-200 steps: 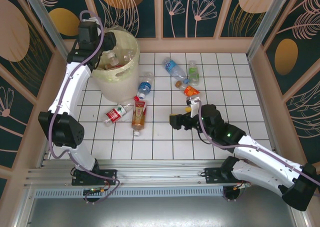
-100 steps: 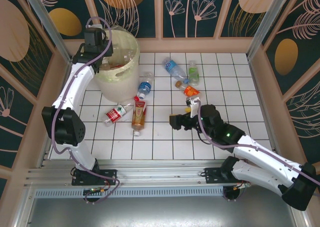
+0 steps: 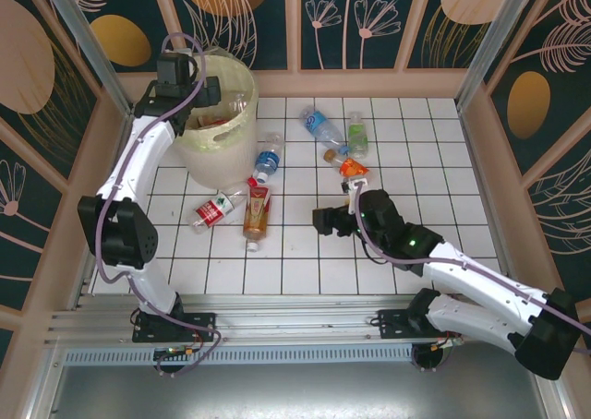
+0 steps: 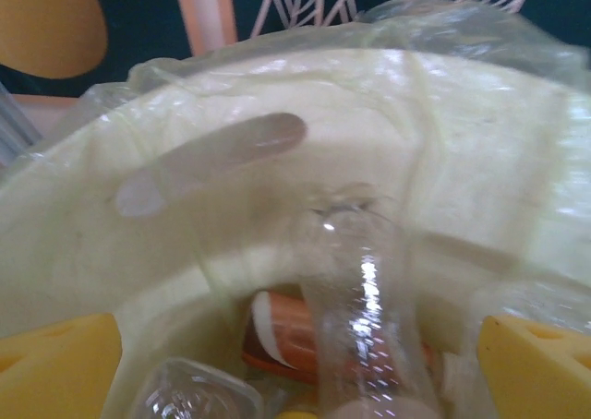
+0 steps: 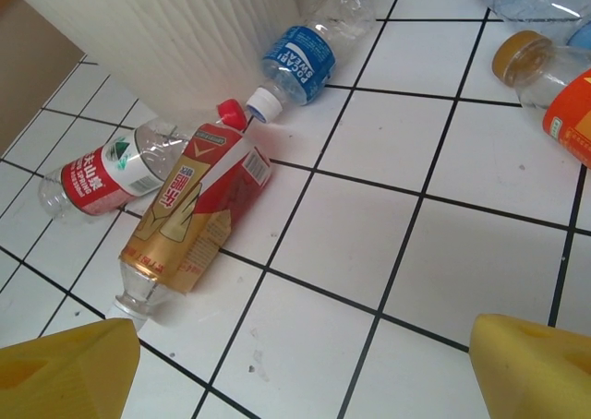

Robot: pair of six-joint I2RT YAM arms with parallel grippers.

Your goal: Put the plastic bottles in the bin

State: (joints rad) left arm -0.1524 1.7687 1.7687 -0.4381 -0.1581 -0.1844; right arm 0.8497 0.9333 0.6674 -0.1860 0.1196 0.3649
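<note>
I view a white tiled tabletop [image 3: 305, 262] with dark grout lines, dark teal wall panels [image 3: 369, 17] on three sides printed with pale leaves and orange discs, light wooden posts [image 3: 292, 22] between panels, aluminium rails [image 3: 305, 325] along the near edge, even lighting

Bin [image 3: 224, 135]: far-left part of the surface [image 3: 305, 262], with the left gripper [image 3: 196, 101] over its mouth.
In the bin: one bottle [image 4: 362, 327] in front of a lying bottle [image 4: 277, 331].
Bin-side bottle [image 3: 268, 156]: on the surface just right of the bin.
Near pair: left bottle [image 3: 214, 210] and right bottle [image 3: 257, 210], in front of the bin, their far ends meeting the bin-side bottle's cap.
Far three: rear-left bottle [image 3: 319, 124], rear-right bottle [image 3: 357, 135], front bottle [image 3: 346, 167], well right of the bin.
Right gripper [image 3: 323, 221]: right of the near pair, nearer than the far three.
</note>
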